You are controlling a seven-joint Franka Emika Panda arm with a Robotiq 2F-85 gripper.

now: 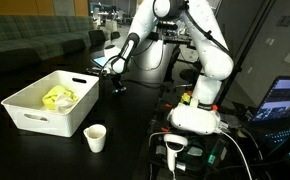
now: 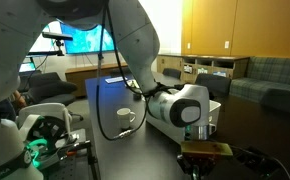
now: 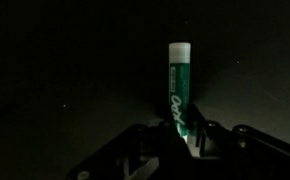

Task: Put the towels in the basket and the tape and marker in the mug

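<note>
**Op:** Beyond the white basket (image 1: 25, 115), low over the dark table (image 1: 145, 112), is where I have the gripper (image 1: 116, 84) in an exterior view.

**Obs:** Holding anything?

**Op:** Yes. On the wrist view the fingers (image 3: 155, 136) are clenched on the lower end of a green marker (image 3: 178, 85) with a white cap. Most of its length sticks out past the tips. The picture is dim, so I cannot tell how deep the marker sits in the grip, or whether it is level or upright over the table.

**Obs:** And it goes where?

**Op:** Into the white mug (image 1: 95, 138). It stands alone on the table near the basket's front corner, not touching it and well apart from the gripper. A yellow towel (image 1: 57, 97) already lies in the basket.

**Obs:** So how do you do this well?

**Op:** I lift straight up first, so the free end does not drag on the table. The marker is held at one end and I expect it could pivot, so I travel slowly and pass above the basket wall. Then I turn the wrist until the marker points down and centre it over the mug's mouth. I lower until the tip is inside the rim, and only then let go. The mug looks light, and dropping the marker from above could tip it or bounce the marker out.
</note>
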